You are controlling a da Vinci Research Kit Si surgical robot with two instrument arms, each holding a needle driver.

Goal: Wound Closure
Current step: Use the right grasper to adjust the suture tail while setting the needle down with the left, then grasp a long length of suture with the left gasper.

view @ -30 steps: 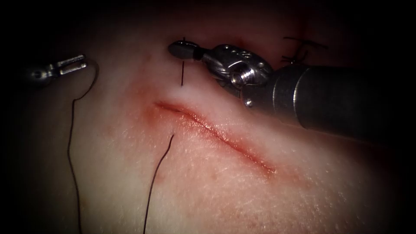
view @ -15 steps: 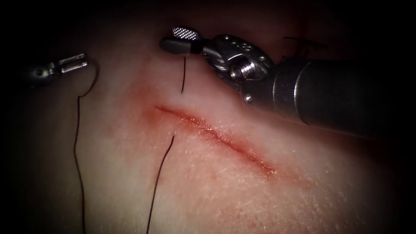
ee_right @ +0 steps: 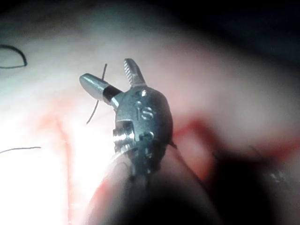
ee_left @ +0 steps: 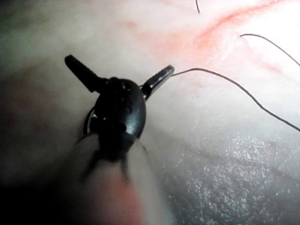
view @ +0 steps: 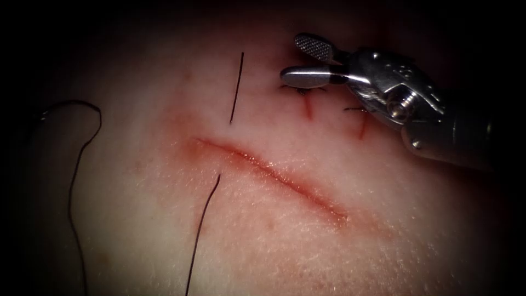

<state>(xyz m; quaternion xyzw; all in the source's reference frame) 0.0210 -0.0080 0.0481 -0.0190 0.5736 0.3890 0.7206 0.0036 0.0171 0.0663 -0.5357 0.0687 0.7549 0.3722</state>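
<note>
While needle in view, both claws [view: 307,63] empty.

The tissue [view: 285,230] is pale and moist, with a red cut [view: 274,174] running slantwise, its edges unjoined. Dark thread [view: 235,87] stands as a short free end above the cut; another strand [view: 201,230] leaves the tissue just below it, and a third [view: 74,181] curves at far left.
</note>
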